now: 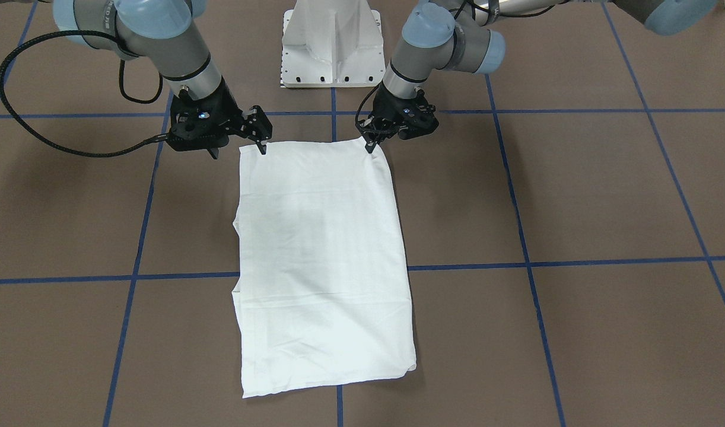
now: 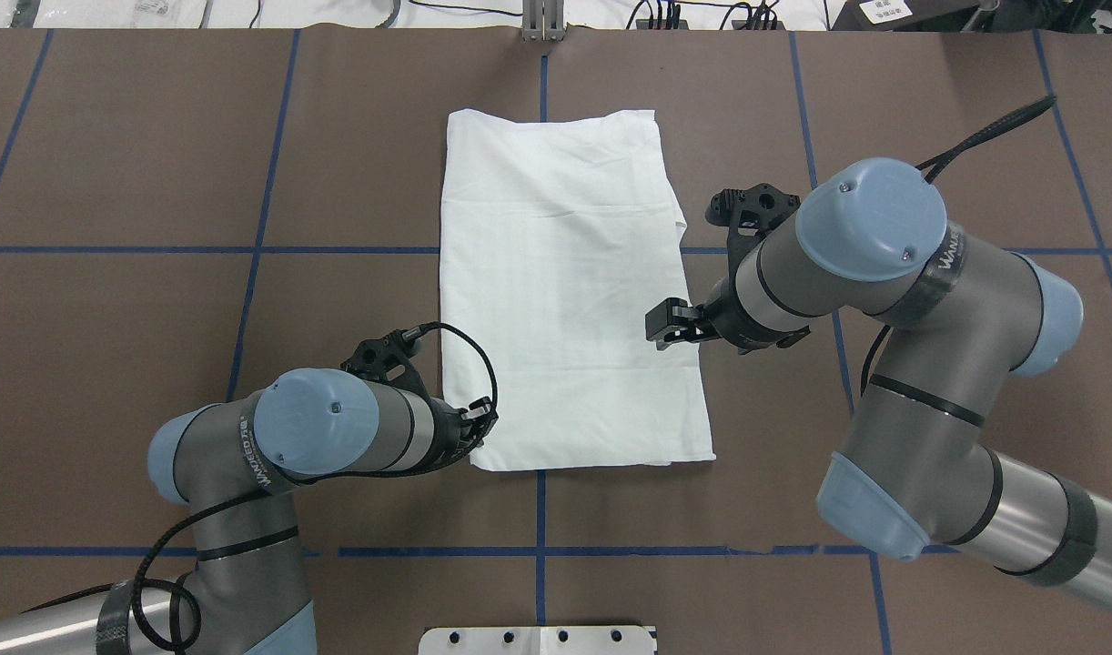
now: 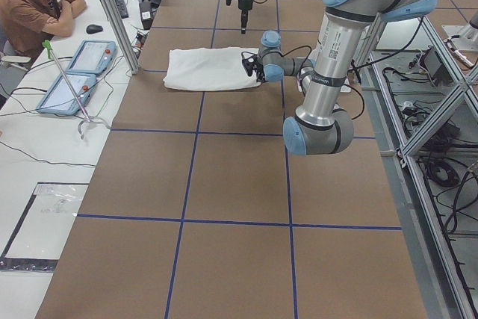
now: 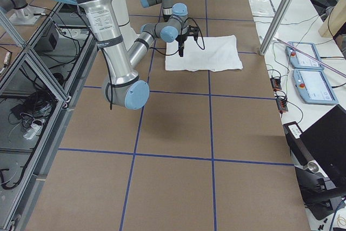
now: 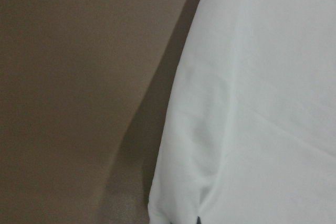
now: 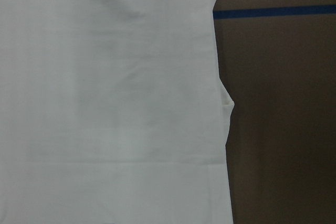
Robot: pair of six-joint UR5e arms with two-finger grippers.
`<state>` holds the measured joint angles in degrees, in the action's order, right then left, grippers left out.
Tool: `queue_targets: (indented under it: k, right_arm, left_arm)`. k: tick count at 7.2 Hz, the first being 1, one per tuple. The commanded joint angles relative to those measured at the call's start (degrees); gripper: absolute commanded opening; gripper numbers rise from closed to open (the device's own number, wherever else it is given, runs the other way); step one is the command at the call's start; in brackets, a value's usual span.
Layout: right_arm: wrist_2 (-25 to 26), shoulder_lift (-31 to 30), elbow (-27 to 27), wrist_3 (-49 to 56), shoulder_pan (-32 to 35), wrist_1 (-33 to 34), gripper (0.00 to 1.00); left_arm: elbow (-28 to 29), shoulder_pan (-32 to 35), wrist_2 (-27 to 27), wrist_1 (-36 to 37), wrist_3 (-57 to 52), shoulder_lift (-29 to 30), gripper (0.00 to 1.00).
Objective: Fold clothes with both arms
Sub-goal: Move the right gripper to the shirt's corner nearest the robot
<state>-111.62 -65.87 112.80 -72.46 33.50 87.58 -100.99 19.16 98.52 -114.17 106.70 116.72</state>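
Shirt [image 1: 321, 267], white and folded down to a long narrow rectangle, is seen lying flat at the middle of the table [image 1: 576, 190], one short edge turned toward the robot. The step in hand is judged to be the taking up of that near edge by its two corners, so that a further fold along the length can be made. The left gripper [image 1: 370, 144] is set low at its corner, fingertips drawn close together at the hem. Cloth is pinched between them, though the wrist view shows only the corner and a dark sliver at its bottom edge. The right gripper [image 1: 238, 149] is held with its fingers spread wide, one tip over the other near corner, and is raised clear of the cloth. Next, the right fingers would need to be lowered astride that corner and closed. Both corners should then be lifted together and carried evenly toward the far edge.
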Motion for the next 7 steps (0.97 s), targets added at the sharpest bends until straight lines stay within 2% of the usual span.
queue_targets:
  k: [1, 3, 4, 7]
  right_arm:
    - [6.5, 1.2, -0.3, -16.0, -6.0, 0.2, 1.0]
    - [11.1, 0.7, -0.7, -29.1, -10.8, 2.5, 1.0]
    - [11.8, 1.2, -1.1, -32.9, -11.8, 6.4, 1.0]
    - [11.8, 1.4, -4.9, -35.9, -13.0, 6.0, 1.0]
  left_arm:
    - [-0.1, 0.0, 0.1, 0.0, -0.2, 0.0, 0.0]
    - [-0.1, 0.0, 0.3, -0.1, -0.6, 0.0, 0.0]
    - [-0.1, 0.0, 0.3, -0.2, -0.7, 0.0, 0.0]
    - [-3.7, 0.2, 0.4, 0.2, -0.7, -0.1, 0.0]
